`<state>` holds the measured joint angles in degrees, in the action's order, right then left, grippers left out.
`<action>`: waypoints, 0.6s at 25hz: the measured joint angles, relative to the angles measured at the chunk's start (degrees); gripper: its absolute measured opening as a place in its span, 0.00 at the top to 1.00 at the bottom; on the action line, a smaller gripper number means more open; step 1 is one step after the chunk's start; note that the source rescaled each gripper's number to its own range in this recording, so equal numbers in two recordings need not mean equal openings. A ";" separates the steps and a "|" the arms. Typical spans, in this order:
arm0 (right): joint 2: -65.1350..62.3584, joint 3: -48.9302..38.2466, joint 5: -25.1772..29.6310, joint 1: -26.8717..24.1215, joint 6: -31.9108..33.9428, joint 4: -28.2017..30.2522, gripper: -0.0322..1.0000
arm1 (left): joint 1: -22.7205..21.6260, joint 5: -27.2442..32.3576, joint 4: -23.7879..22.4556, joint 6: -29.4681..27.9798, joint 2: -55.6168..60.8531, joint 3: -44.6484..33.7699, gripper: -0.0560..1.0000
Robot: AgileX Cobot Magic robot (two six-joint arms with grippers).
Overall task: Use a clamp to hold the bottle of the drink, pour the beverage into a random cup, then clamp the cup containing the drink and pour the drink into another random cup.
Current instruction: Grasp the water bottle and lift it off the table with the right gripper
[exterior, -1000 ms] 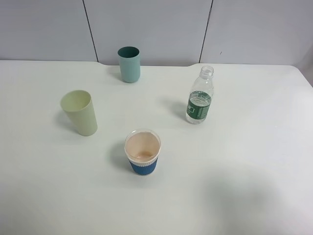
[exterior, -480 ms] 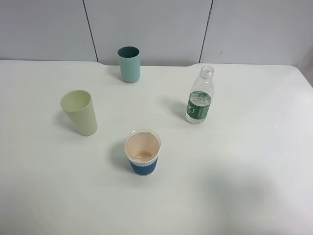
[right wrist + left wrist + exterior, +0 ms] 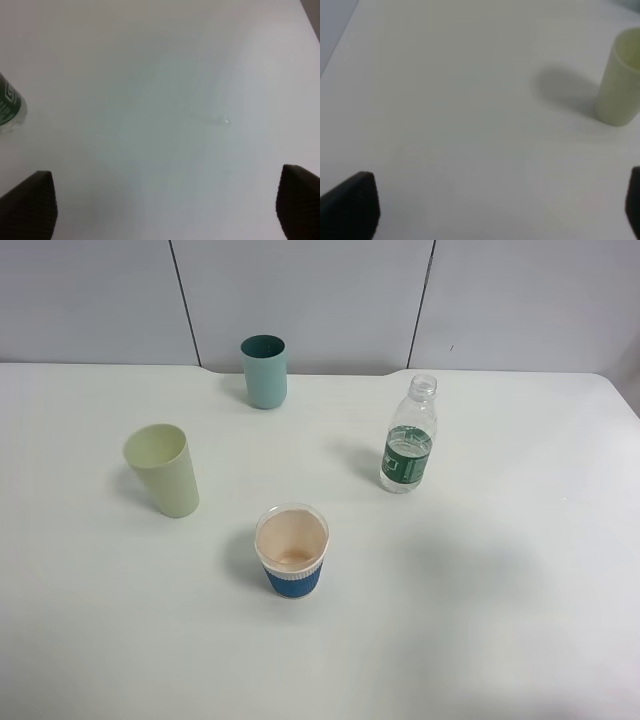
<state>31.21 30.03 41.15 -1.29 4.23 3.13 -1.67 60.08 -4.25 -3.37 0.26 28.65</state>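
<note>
- Now the left gripper [image 3: 492, 207] hangs over the white table [image 3: 520, 610], jaws spread wide and nothing between them.
- The pale green tumbler [image 3: 165, 470] stands upright on the left side of the table. In the left wrist view it is ahead of the fingertips and well apart from them.
- The right gripper [image 3: 164, 204] is likewise wide and empty above bare tabletop.
- The bottle [image 3: 408, 445] stands upright and capless on the right side of the table, its green label facing forward. Only its lower part shows at the edge of the right wrist view, clear of the fingertips.
- How much clear liquid the bottle holds, I cannot tell.
- The paper cup [image 3: 292, 552], with a blue sleeve, sits at front centre, between tumbler and bottle but nearer the camera.
- A teal tumbler [image 3: 264, 371] stands at the far edge, well apart from everything else.
</note>
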 joint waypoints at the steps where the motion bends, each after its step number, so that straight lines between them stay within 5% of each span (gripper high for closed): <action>1: 2.08 0.00 -1.20 0.00 0.00 0.00 0.26 | 0.00 0.00 0.00 0.00 0.00 0.00 0.00; 15: 26.56 0.00 -17.90 9.65 -0.20 -0.25 0.26 | 0.00 0.00 0.00 0.00 0.00 0.00 0.00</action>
<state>57.76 30.03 23.25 8.36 4.03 2.88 -1.67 60.08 -4.25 -3.37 0.26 28.65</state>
